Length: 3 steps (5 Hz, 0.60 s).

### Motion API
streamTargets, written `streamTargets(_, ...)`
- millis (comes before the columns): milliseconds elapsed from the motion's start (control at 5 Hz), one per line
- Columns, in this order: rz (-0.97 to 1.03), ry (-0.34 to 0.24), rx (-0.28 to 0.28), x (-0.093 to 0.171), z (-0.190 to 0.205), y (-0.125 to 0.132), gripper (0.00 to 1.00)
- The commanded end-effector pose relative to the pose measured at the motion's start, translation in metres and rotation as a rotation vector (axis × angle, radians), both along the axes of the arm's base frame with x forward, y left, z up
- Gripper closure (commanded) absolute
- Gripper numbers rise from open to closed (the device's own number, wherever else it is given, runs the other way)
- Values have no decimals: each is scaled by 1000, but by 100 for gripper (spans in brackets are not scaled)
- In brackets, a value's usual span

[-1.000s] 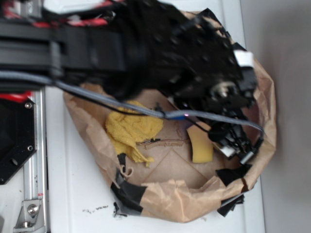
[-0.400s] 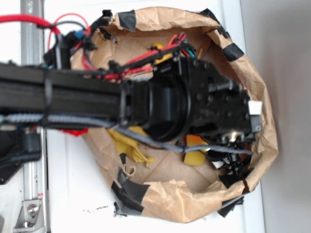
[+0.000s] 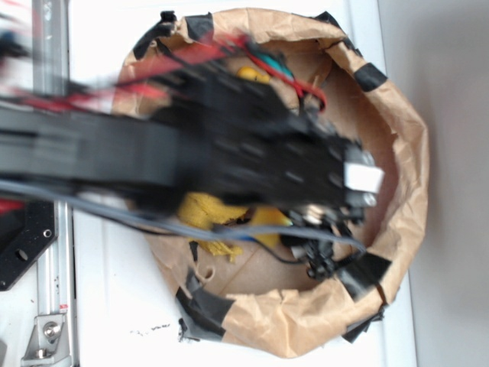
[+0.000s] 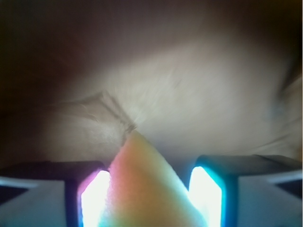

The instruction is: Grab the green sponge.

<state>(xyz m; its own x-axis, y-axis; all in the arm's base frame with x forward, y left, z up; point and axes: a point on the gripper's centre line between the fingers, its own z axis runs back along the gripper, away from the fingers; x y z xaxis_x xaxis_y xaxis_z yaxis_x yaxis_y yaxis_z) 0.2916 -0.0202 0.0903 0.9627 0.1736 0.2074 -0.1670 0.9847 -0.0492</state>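
Inside the paper bag (image 3: 405, 183), the pincer (image 3: 325, 248) sits low near the bag's floor, and the wrist view shows the green sponge (image 4: 147, 189) rising as a pale wedge between its two fingers (image 4: 208, 194), filling most of the gap. Whether the pads press the foam or merely flank it I cannot tell, since the picture is blurred and glare hides the contact. From outside, only a strip of the sponge (image 3: 269, 222) shows beneath the arm (image 3: 114, 160), just beside the fuzzy yellow cloth (image 3: 202, 210) on the bag's floor. By my judgement the approach is done and the sponge bracketed; a firm squeeze and a lift clear of the bag remain.
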Motion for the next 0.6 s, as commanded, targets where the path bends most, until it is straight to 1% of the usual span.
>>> streamTargets(0, -181, -15, 154, 6, 68, 31, 100)
streamTargets(200, -172, 7, 173, 12, 70, 32, 100)
streamTargets(400, -147, -14, 146, 10, 70, 37, 100)
